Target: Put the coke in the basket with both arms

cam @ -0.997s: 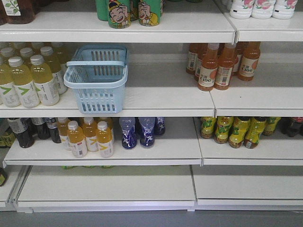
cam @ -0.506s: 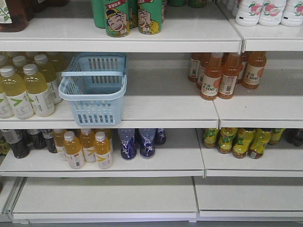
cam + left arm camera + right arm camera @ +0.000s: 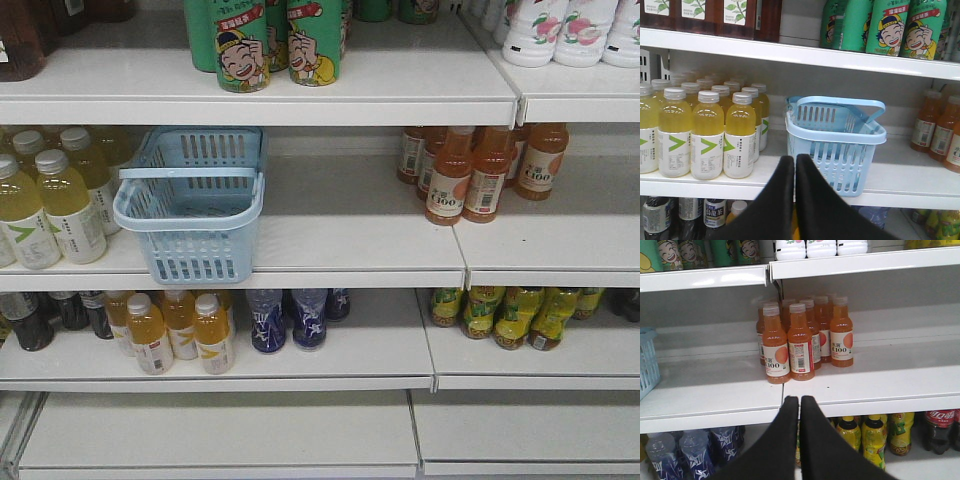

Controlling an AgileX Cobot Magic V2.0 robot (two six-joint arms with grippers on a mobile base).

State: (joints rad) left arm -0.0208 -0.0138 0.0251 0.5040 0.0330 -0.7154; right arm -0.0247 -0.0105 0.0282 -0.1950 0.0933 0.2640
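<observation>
The basket (image 3: 186, 222) is pale blue with slotted sides and stands empty on the middle shelf, its handle lying across the top. It also shows in the left wrist view as the basket (image 3: 840, 165) just beyond my left gripper (image 3: 795, 159), which is shut with nothing in it. My right gripper (image 3: 799, 400) is shut and empty too, in front of the shelf edge. The coke (image 3: 938, 432) stands on the lower shelf at the far right, a dark bottle with a red label, its cap hidden by the shelf above. Only a corner of the basket (image 3: 647, 365) shows at that view's left edge.
Yellow drink bottles (image 3: 45, 205) stand left of the basket and orange C100 bottles (image 3: 465, 175) to its right. Green cartoon cans (image 3: 275, 40) fill the shelf above. Below are blue bottles (image 3: 285, 320), orange juice bottles (image 3: 175, 330) and yellow-green bottles (image 3: 875, 440).
In the front view the shelves and basket have slid downward and slightly left in the frame and look a little larger. No object has moved on the shelves.
</observation>
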